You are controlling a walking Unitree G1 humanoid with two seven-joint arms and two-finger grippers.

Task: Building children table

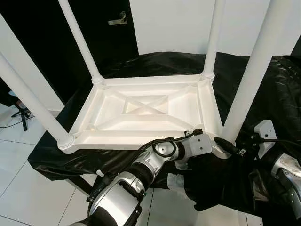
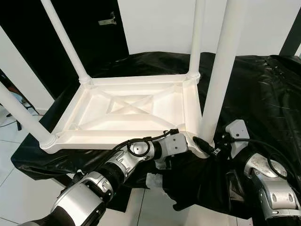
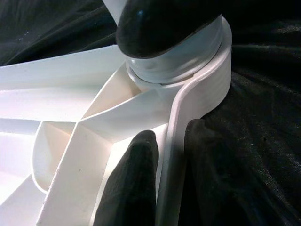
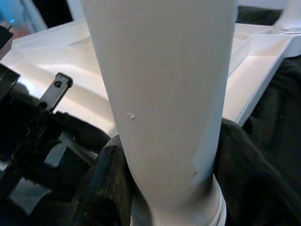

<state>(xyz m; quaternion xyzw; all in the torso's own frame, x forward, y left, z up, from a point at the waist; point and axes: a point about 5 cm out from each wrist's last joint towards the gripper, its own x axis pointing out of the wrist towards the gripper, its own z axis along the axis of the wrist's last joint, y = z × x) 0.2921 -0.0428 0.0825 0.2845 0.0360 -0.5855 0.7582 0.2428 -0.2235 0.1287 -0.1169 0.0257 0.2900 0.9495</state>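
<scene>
An upturned white children's table (image 1: 141, 140) lies on a black cloth with its legs pointing up. My left gripper (image 3: 171, 141) is at the near right corner and is shut on the tabletop's rim, one black finger (image 3: 131, 183) inside the rim. My right gripper (image 4: 169, 188) is shut on the base of the near right leg (image 1: 254, 70), a finger (image 4: 106, 188) on either side of it. In the left eye view, the left gripper (image 1: 207, 143) and the right gripper (image 1: 230, 147) meet at that corner socket.
The black cloth (image 1: 263, 84) drapes over the support and hangs off its edges. White tiled floor (image 1: 28, 188) lies to the left, with a tripod foot (image 1: 22, 117). A black door with a handle (image 1: 117, 20) stands behind. Something white and crumpled (image 1: 178, 181) lies below my left arm.
</scene>
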